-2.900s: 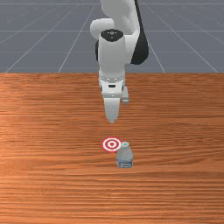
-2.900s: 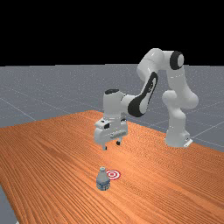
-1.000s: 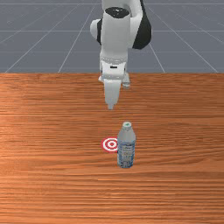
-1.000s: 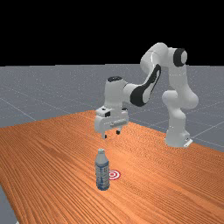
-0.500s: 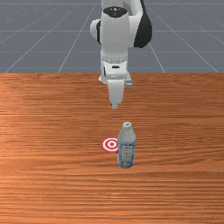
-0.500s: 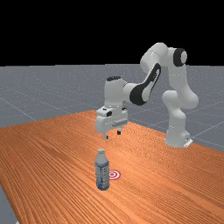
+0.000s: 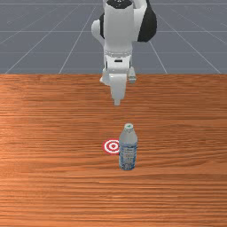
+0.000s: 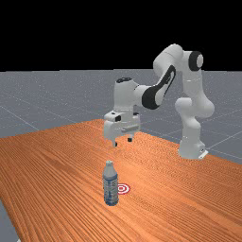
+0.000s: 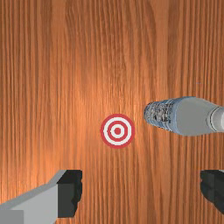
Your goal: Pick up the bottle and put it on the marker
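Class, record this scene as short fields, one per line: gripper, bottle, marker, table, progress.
gripper: raised above the table, jaws apart, nothing held
bottle: upright, pale top, blue patterned label, at the front view's right of the marker
marker: red and white rings, flat
table: orange-brown wood
progress: bottle not yet on marker

"What's on the orange-brown wooden table (image 8: 56,160)?"

"A tall, upright grey-white bottle (image 8: 110,184) with a blue label, partly hiding a flat, round red-and-white marker (image 8: 125,188)."

"And the white-and-grey robot arm (image 8: 191,127)?"

"Reaching toward the far view's left, its white two-finger gripper (image 8: 122,142) parted, above the table and off the bottle."
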You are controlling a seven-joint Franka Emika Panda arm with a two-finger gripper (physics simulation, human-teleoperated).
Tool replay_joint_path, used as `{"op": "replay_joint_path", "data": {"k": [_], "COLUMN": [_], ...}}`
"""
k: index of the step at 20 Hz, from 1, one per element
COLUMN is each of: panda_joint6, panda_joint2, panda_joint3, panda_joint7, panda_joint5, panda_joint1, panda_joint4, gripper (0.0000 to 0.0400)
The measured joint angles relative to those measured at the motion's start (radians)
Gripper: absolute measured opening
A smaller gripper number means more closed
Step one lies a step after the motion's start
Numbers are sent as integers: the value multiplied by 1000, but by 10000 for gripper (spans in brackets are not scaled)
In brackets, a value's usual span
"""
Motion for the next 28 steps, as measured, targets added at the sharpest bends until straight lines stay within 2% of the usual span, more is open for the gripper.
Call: {"op": "replay_joint_path", "data": {"k": [1, 3, 4, 6, 7, 8, 9, 11, 13, 15, 17, 19, 23, 24, 25, 26, 28], "panda_joint6": [-30, -19, 35, 32, -49, -50, -43, -43, -46, -49, -63, -98, -143, -99, -142, -214, -272], "panda_joint2": [8, -7, -32, -51, -33, -34, -35, -32, -25, -21, -12, 32, 140, 133, 151, 193, 262], "panda_joint3": [0, 4, 0, 0, -6, -6, 13, 42, 57, 54, 42, 29, 29, 37, 32, 39, 38], "panda_joint7": [-3, -34, -4, -4, 28, 34, -91, -231, -191, -56, 48, 80, 51, 34, 42, 23, 17], "panda_joint5": [1, 0, -2, -2, -45, -50, -7, -11, -17, -20, -57, -110, -84, -56, -70, -48, -47], "panda_joint1": [0, -3, -1, -1, 10, 12, -5, -5, 21, 50, 72, 89, 84, 73, 79, 72, 73], "panda_joint4": [19, 8, -28, -29, 22, 23, 20, 24, 33, 39, 54, 124, 285, 263, 297, 375, 491], "gripper": [400, 400, 400, 400, 400, 400, 400, 400, 400, 400, 400, 400, 400, 400, 400, 400, 400]}}
